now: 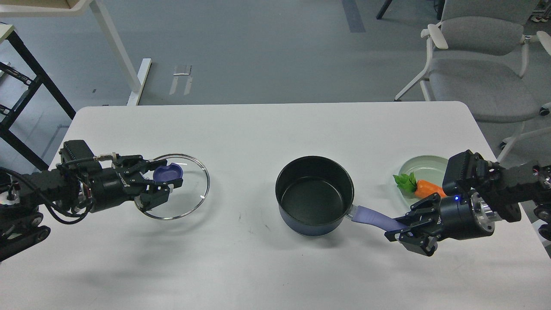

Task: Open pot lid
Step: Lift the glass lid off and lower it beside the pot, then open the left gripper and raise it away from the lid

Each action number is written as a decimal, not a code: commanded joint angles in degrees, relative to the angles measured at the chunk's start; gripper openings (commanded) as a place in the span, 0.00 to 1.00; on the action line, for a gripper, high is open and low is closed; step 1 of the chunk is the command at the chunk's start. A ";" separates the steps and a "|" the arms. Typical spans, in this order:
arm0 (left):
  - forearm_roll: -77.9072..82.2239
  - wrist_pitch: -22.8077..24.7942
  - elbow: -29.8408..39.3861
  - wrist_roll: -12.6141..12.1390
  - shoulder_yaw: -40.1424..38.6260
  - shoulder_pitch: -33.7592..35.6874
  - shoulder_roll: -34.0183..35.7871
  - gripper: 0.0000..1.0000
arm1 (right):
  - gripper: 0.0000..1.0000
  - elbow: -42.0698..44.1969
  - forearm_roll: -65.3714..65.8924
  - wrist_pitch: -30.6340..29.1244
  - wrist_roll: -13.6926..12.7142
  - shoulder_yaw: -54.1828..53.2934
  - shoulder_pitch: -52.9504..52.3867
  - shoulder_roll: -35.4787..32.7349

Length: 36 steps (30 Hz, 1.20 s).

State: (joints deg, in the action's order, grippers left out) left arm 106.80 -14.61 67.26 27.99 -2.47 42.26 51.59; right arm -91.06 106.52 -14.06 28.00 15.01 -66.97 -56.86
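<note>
A dark blue pot (314, 196) with a black inside stands open in the middle of the white table (267, 125). Its purple handle (375, 218) points to the right. My right gripper (402, 230) is shut on the end of that handle. My left gripper (165, 183) is shut on the purple knob (168, 172) of the glass lid (189, 193). The lid is at the left of the table, well apart from the pot, low over or on the surface; I cannot tell which.
A pale green plate (424, 165) with a toy carrot (424, 188) sits at the right edge, just behind my right arm. A grey chair (478, 64) stands beyond the table's far right corner. A black rack (26, 90) stands at the far left.
</note>
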 commanded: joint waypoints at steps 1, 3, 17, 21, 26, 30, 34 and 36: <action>1.65 -1.03 -0.63 0.01 -0.16 -1.73 -0.17 0.33 | 0.31 0.00 -0.09 0.00 0.00 0.02 0.09 0.08; 1.74 -1.73 -0.81 0.01 -0.16 -2.27 -0.26 0.33 | 0.31 0.00 -0.09 0.00 0.00 0.10 0.17 -0.01; 3.94 -1.82 -2.83 0.01 0.01 -3.94 -0.43 0.42 | 0.32 0.00 -0.17 0.00 0.00 0.02 0.26 0.08; 4.12 -1.74 -2.92 0.01 0.10 -4.11 -0.43 0.44 | 0.32 0.00 -0.17 0.00 0.00 0.02 0.26 0.08; 4.38 -1.74 -2.83 0.01 0.01 -4.47 -0.52 0.56 | 0.33 0.00 -0.17 0.00 0.00 0.02 0.26 0.08; 3.68 -1.74 -2.66 0.01 -0.51 -4.38 -0.52 0.90 | 0.33 0.00 -0.17 0.00 0.00 0.02 0.26 -0.01; 2.72 -1.56 -1.43 0.01 -1.22 -4.11 0.09 0.98 | 0.33 0.00 -0.17 0.00 0.00 0.02 0.26 -0.01; 1.14 -1.21 0.15 0.01 -1.57 -3.59 0.36 0.99 | 0.33 0.00 -0.17 0.00 0.00 0.02 0.26 -0.01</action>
State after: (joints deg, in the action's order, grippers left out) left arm 109.60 -16.20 65.73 28.00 -3.58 38.13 51.54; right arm -91.06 106.34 -14.06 28.00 15.02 -66.71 -56.84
